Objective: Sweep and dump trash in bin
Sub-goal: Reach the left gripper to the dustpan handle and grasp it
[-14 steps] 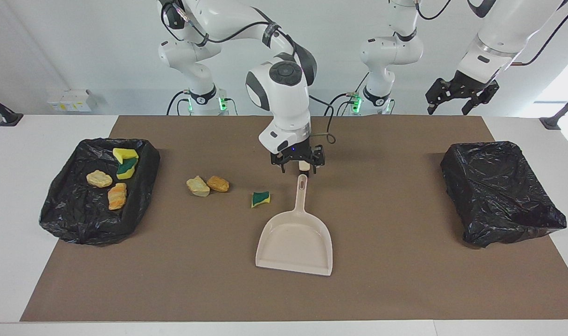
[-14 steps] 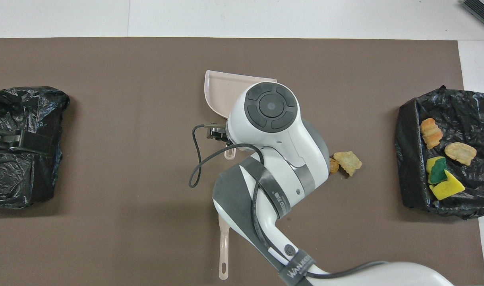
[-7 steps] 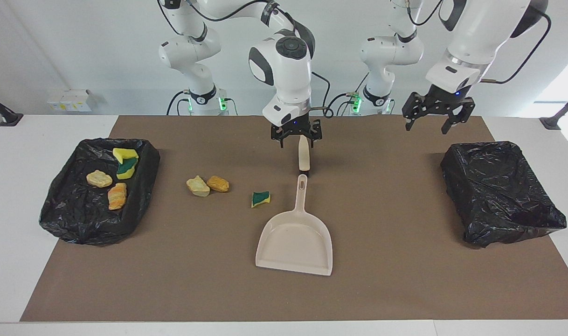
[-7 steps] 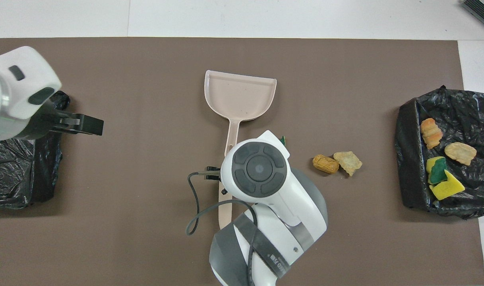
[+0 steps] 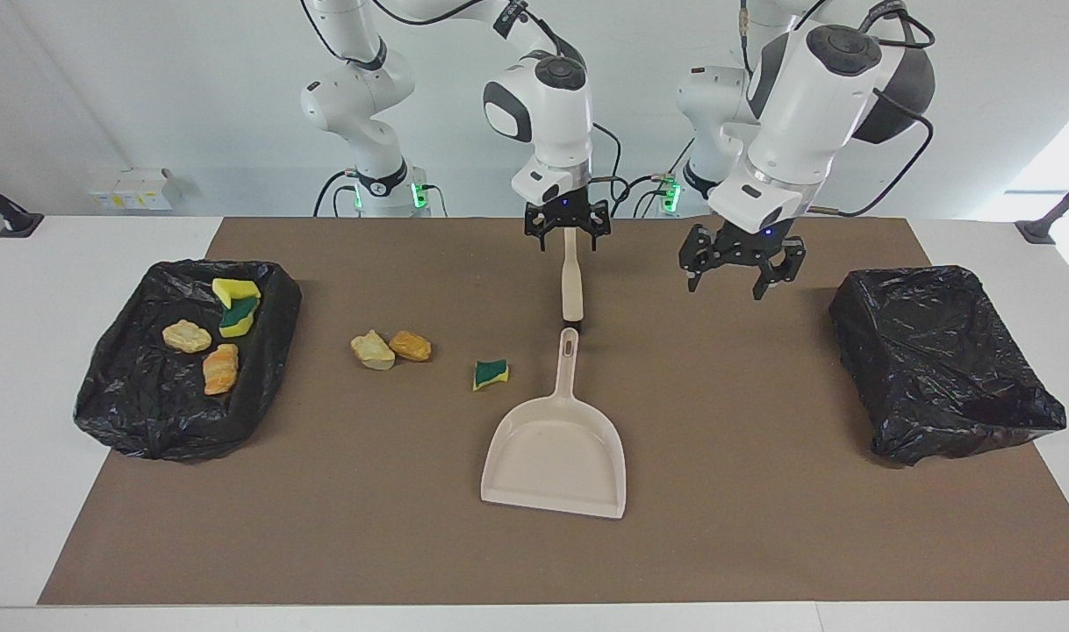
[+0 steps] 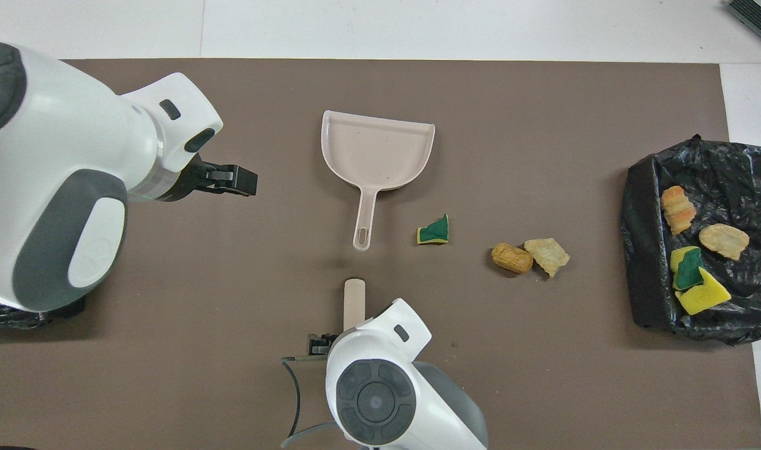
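Three scraps are lying in a row across the mat, beside the dustpan; four are sitting in the bin; the right gripper is hanging spread over the brush; the left gripper is hovering spread.

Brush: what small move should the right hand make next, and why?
Probably lower the right hand onto the brush and close. It hangs open over the brush's end nearer the robots, the brush lies on the mat, and three trash scraps lie loose beside the empty dustpan. The left hand hovers open, holding nothing.
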### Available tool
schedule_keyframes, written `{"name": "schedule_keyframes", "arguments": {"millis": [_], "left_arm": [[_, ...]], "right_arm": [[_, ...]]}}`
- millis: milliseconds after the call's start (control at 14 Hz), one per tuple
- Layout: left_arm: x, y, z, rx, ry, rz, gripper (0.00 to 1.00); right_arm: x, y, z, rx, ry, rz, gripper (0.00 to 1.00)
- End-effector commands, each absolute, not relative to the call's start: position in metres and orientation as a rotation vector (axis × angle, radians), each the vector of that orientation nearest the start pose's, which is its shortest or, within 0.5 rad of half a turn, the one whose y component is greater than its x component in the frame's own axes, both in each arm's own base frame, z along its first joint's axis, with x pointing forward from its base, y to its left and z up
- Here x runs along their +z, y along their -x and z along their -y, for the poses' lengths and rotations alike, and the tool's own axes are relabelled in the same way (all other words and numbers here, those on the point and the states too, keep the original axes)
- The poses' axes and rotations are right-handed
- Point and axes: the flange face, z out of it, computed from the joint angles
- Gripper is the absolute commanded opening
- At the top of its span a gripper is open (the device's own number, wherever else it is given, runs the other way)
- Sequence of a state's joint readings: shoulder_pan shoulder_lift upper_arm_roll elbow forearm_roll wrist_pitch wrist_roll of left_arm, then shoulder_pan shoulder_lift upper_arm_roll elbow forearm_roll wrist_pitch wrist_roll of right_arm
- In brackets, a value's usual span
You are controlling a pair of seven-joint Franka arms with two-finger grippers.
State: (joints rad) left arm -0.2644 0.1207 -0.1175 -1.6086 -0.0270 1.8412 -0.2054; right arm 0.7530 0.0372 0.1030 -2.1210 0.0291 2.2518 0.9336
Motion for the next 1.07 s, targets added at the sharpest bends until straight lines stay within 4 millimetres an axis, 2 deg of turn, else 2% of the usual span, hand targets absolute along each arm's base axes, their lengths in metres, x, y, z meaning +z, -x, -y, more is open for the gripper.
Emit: {"name": "schedule_keyframes", "arguments": {"millis": [0,72,143,215,287,358,573,717,860,931,1003], "left_arm": [[0.545,-0.572,0.253,-0.170,3.219,-0.248,1.00],[0.537,-0.571,0.262,-0.148,3.221,-0.265,1.00],[0.520,-0.570,0.277,-0.103,3.232,-0.273,1.00],[0.501,-0.569,0.302,-0.097,3.251,-0.244,1.00],[0.481,-0.570,0.326,-0.121,3.269,-0.192,1.00],[0.468,-0.573,0.333,-0.124,3.275,-0.172,1.00],[0.433,-0.567,0.360,-0.083,3.267,-0.230,1.00],[0.414,-0.563,0.375,-0.083,3.270,-0.260,1.00],[0.397,-0.562,0.385,-0.070,3.269,-0.259,1.00],[0.381,-0.555,0.406,-0.080,3.274,-0.241,1.00],[0.379,-0.555,0.410,-0.101,3.278,-0.228,1.00]], "right_arm": [[0.370,-0.332,-0.426,-0.095,3.061,-0.163,1.00],[0.361,-0.325,-0.427,-0.101,3.073,-0.182,1.00],[0.357,-0.317,-0.430,-0.098,3.082,-0.178,1.00],[0.356,-0.314,-0.429,-0.090,3.088,-0.202,0.97],[0.351,-0.303,-0.434,-0.080,3.095,-0.212,0.94],[0.348,-0.296,-0.437,-0.075,3.097,-0.231,0.90],[0.346,-0.295,-0.437,-0.071,3.101,-0.229,0.82],[0.345,-0.294,-0.438,-0.066,3.107,-0.225,0.80],[0.343,-0.294,-0.437,-0.062,3.113,-0.220,0.67],[0.342,-0.294,-0.437,-0.061,3.113,-0.218,0.55],[0.342,-0.294,-0.437,-0.061,3.113,-0.213,0.42]]}}
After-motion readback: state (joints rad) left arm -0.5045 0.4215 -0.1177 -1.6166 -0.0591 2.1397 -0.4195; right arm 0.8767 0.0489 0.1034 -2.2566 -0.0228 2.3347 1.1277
